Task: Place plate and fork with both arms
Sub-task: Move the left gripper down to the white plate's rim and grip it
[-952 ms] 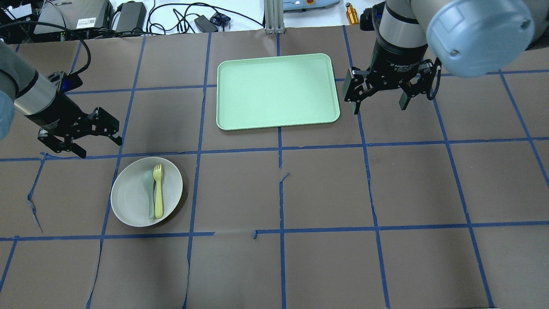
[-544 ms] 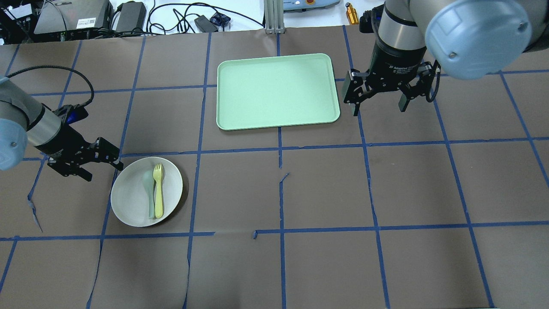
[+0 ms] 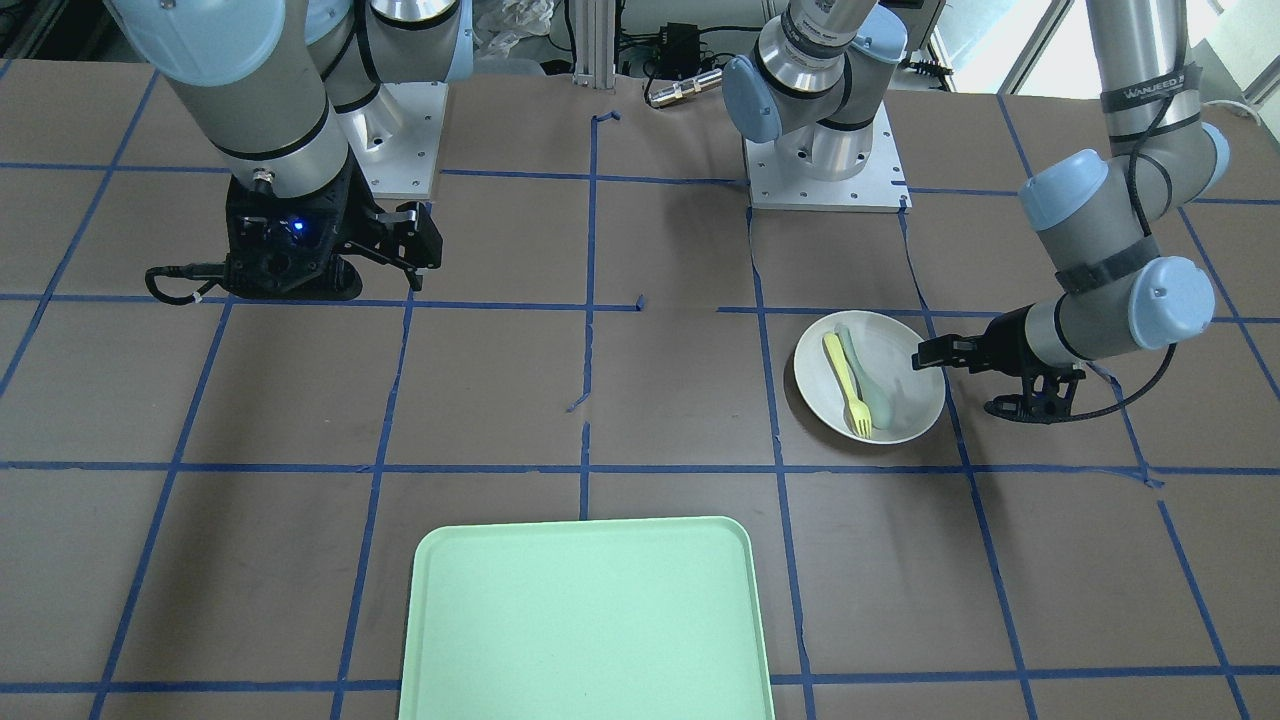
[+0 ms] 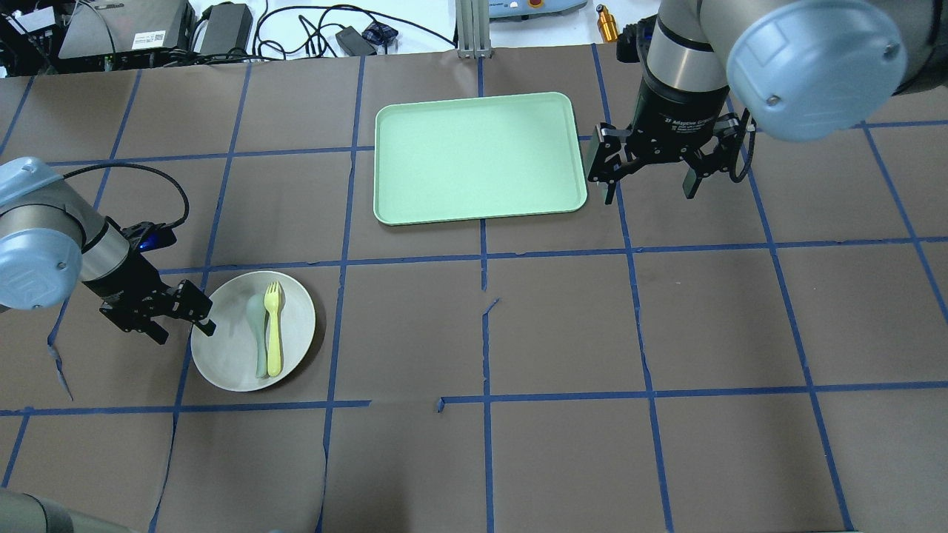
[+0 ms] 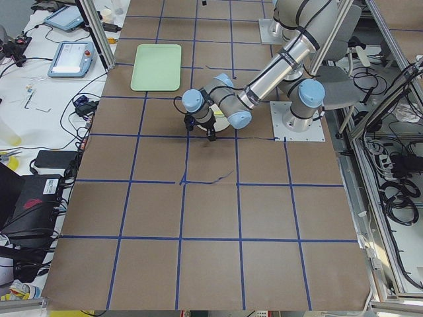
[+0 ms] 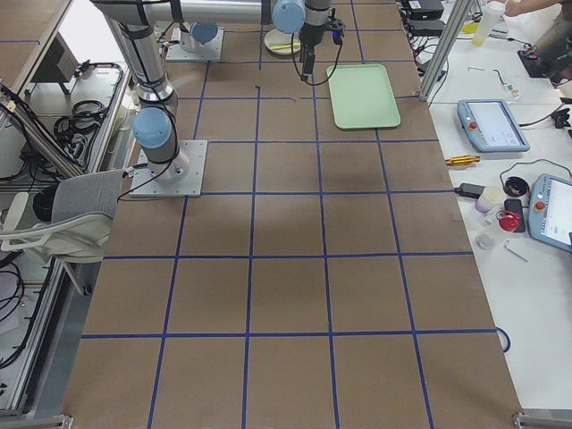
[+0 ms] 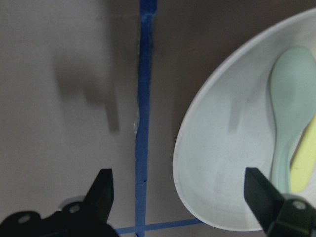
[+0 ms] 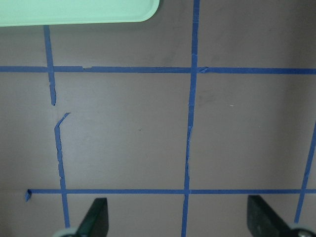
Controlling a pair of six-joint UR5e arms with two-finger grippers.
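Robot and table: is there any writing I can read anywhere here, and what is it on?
"WANJEED": on a black strap around the left arm.
"2F Adaptive Gripper", as far as it can be read: on the body of the right gripper; the smaller print below it is unreadable.
White sticker on the grey box: too small to read.
Plate, fork, tray: no writing.

Brown table (image 4: 563, 333), blue tape grid (image 4: 629, 251)

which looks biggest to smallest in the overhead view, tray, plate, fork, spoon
1. tray
2. plate
3. fork and spoon: side by side in the plate, about the same length, too alike to rank
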